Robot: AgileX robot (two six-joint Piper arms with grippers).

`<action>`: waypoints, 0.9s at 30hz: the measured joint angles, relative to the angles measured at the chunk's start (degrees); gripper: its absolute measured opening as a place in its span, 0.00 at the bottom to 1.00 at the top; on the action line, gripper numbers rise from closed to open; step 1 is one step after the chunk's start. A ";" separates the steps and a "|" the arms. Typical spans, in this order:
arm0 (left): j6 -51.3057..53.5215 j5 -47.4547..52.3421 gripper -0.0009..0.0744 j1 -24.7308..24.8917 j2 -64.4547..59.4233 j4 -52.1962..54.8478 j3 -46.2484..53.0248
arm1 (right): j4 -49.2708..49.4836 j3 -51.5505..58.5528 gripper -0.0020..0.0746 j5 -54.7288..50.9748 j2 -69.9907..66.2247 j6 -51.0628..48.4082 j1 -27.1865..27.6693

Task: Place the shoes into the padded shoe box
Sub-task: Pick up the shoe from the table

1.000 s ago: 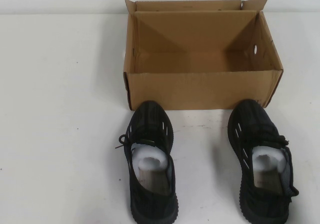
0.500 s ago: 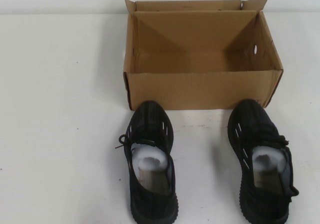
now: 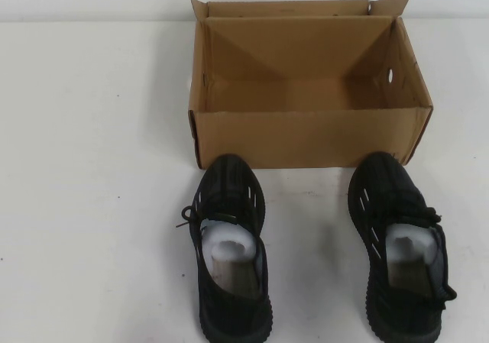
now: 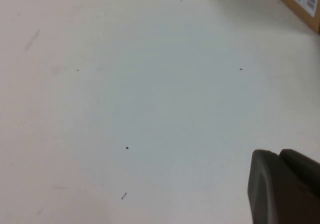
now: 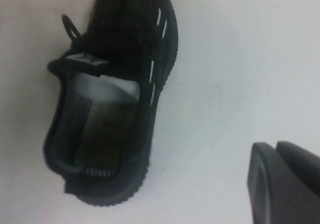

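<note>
Two black knit sneakers stand on the white table in front of the box, toes toward it: the left shoe and the right shoe, each with white stuffing inside. The open brown cardboard shoe box has nothing in it. Neither arm shows in the high view. My left gripper is shut and empty over bare table, with a corner of the box far from it. My right gripper is shut and empty, off to one side of a sneaker.
The white table spreads wide to the left of the box and shoes. The box's small flaps stand up at its back corners. A white wall runs along the table's far edge.
</note>
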State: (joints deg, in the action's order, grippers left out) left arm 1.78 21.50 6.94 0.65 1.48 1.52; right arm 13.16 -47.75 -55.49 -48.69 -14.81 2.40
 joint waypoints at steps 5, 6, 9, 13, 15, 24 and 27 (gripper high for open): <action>0.00 0.00 0.01 0.00 0.00 0.00 0.00 | 4.35 -4.73 0.02 -0.12 -11.59 -12.10 -6.43; 0.00 0.00 0.01 0.00 0.00 0.00 0.00 | 3.80 -5.90 0.02 -0.43 -13.91 -13.38 -8.27; 0.00 0.00 0.01 -0.10 0.00 0.00 0.00 | 1.61 -9.21 0.02 -1.60 -19.71 -17.98 -13.85; 0.00 0.00 0.01 -0.10 0.00 0.00 0.00 | -2.48 -12.40 0.04 -2.12 -25.67 -23.61 -21.11; 0.00 0.00 0.01 -0.10 0.00 0.00 0.00 | -4.92 -13.59 0.11 -2.12 -27.65 -26.54 -24.25; 0.00 0.00 0.01 -0.10 0.00 0.00 0.00 | -17.40 -14.72 0.52 0.31 -30.34 -34.57 -29.14; 0.00 0.00 0.01 -0.10 0.00 0.00 0.00 | -19.71 -14.72 0.52 2.74 -30.59 -36.45 -29.14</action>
State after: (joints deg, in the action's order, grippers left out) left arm 1.78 21.50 6.84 0.65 1.48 1.52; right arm -6.54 -62.47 -52.75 -79.28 -51.26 -26.74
